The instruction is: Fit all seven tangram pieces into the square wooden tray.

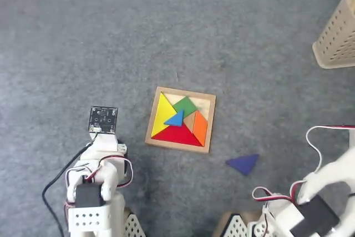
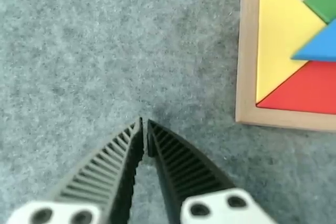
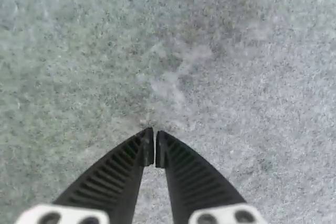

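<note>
The square wooden tray (image 1: 157, 114) lies mid-table holding a yellow triangle (image 1: 162, 112), a red triangle (image 1: 177, 135), an orange piece (image 1: 201, 127), a green square (image 1: 185, 105) and a small blue triangle (image 1: 175, 119) resting on top of the others. A dark blue triangle (image 1: 243, 163) lies loose on the carpet to the tray's front right. My left gripper (image 2: 144, 125) is shut and empty, just left of the tray's corner (image 2: 245, 114). My right gripper (image 3: 154, 134) is shut over bare carpet at the front right.
Grey carpet covers the table. A beige slatted basket (image 1: 339, 33) stands at the far right edge. The left arm's body (image 1: 97, 184) and the right arm's body (image 1: 313, 206) occupy the front edge.
</note>
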